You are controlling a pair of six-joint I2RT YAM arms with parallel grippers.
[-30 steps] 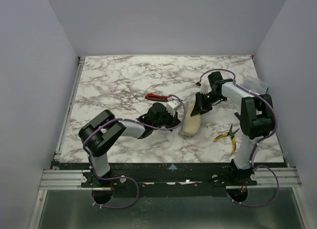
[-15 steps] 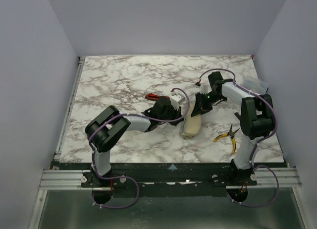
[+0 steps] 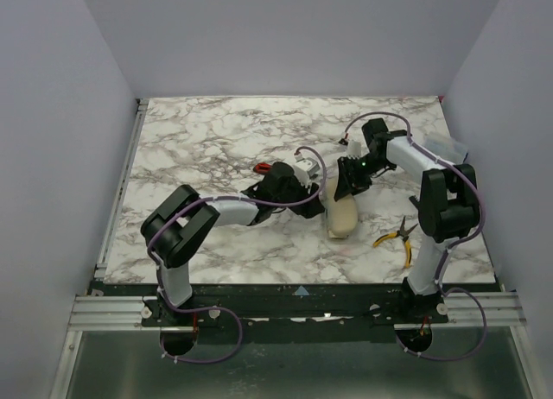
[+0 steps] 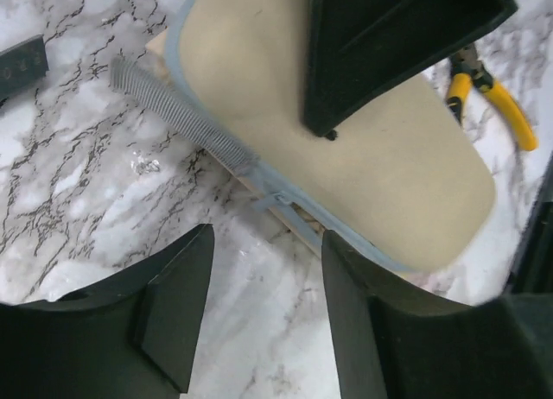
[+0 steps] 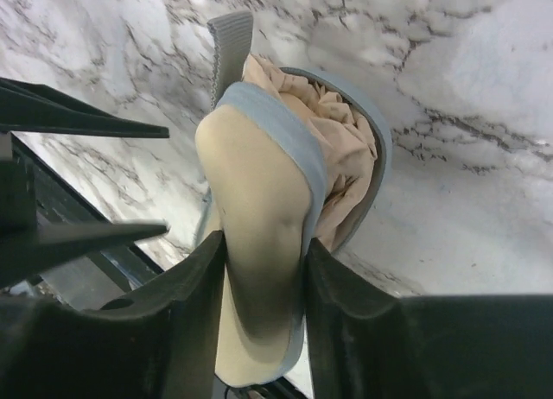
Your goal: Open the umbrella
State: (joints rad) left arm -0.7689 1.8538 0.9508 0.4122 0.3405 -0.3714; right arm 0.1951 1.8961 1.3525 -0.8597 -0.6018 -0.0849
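Observation:
The umbrella (image 3: 340, 216) lies folded on the marble table, tan with pale blue trim and a grey strap (image 4: 181, 114). My right gripper (image 3: 347, 185) is opening around its far end. In the right wrist view both black fingers (image 5: 263, 278) flank the tan end (image 5: 259, 200), and bunched fabric (image 5: 350, 148) shows beside it. My left gripper (image 3: 316, 193) stands open just left of the umbrella. Its jaws (image 4: 268, 278) frame only bare marble, and the right one nearly touches the umbrella's trimmed edge (image 4: 294, 218). The shaft and handle are hidden.
Yellow-handled pliers (image 3: 397, 237) lie right of the umbrella, near the right arm's base, and show again as pliers (image 4: 492, 97) in the left wrist view. A red-handled cutter (image 3: 263, 167) lies behind the left arm. Grey walls enclose the table on three sides.
My left arm has stayed at the umbrella's side, and its gripper has opened. The right gripper has begun to open, and the umbrella's near end has swung slightly right.

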